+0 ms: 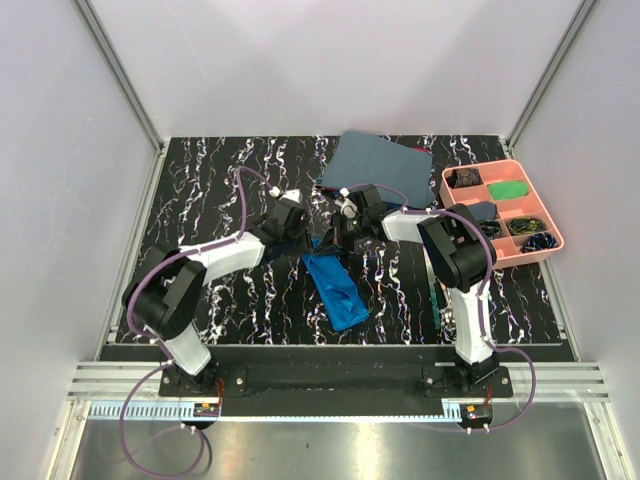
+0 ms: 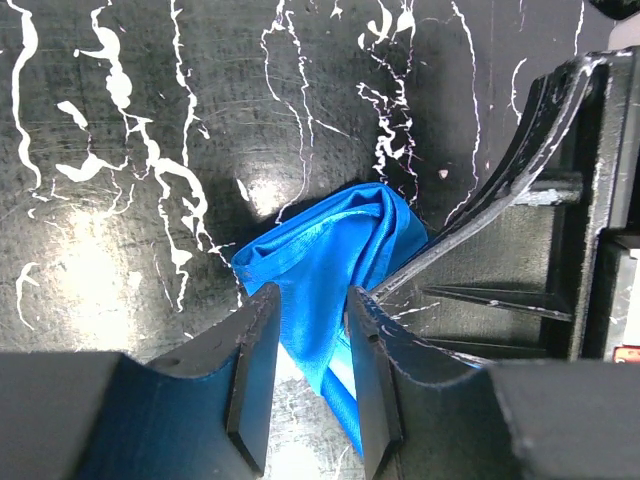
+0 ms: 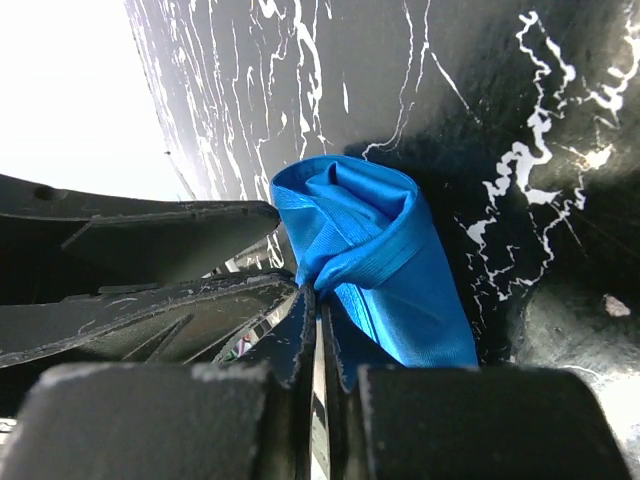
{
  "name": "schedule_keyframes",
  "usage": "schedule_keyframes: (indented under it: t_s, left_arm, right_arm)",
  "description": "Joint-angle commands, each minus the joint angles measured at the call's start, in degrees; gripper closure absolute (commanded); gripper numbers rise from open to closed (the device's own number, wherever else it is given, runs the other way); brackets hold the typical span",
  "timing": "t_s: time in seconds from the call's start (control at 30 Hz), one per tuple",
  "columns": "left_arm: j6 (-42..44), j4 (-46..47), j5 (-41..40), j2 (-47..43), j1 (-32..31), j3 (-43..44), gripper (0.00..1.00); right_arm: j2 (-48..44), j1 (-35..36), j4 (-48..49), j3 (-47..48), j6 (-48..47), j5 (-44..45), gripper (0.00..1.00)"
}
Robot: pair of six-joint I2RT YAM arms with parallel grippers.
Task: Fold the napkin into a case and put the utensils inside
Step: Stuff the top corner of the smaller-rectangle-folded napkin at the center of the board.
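Two claws on blue napkin (image 1: 335, 285): L claw (image 2: 312, 300) half-open astride it, R claw (image 3: 316, 300) shut on its edge.

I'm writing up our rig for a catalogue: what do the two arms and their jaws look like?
The left arm and right arm match: white links between bulky black joints, black jaws with flat, scuffed inner faces, a thin purple cable looping along each, and black bases.

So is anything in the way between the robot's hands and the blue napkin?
No, nothing visible. The left gripper has a finger on each side of the napkin, and the right gripper looks pinched shut on its folded end.
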Motion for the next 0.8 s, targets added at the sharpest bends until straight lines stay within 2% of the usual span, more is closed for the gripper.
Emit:
schedule_keyframes:
  t_s: [0.0, 0.4, 0.47, 0.53, 0.63, 0.67, 0.7, 0.77]
  left_arm:
    - [1.2, 2.4, 0.4, -0.7, -0.9, -0.2, 0.64]
    - [1.4, 0.3, -0.3, 4.6, -1.3, 2.4, 0.74]
    - [1.7, 2.4, 1.0, 4.4, -1.3, 1.4, 0.73]
    - [1.5, 3.4, 1.9, 4.5, -1.3, 1.2, 0.68]
    - [1.5, 3.1, 3.2, 5.9, -1.3, 2.2, 0.67]
    - [1.6, 3.1, 3.6, 6.6, -1.3, 2.8, 0.71]
    - [1.7, 2.9, 3.8, 6.9, -1.3, 2.9, 0.83]
    - [2.1, 2.6, 3.7, 6.7, -1.3, 3.2, 0.94]
  right_arm:
    - [-2.9, 0.0, -0.5, 0.5, -2.4, 0.5, 1.0]
    - [-3.4, 0.0, -1.1, -0.2, -2.7, 1.2, 1.0]
    - [-3.1, 0.0, -1.1, -0.2, -2.8, 0.8, 1.0]
    - [-2.9, 0.0, -1.2, -0.3, -3.1, 0.9, 1.0]
    - [-2.4, -0.1, -1.4, -0.7, -3.1, 1.4, 1.0]
    - [-2.3, -0.1, -1.4, -0.6, -3.1, 1.5, 1.0]
    - [-2.2, -0.1, -1.4, -0.7, -3.2, 1.6, 1.0]
    - [-1.9, -0.1, -1.3, -0.5, -3.3, 1.2, 1.0]
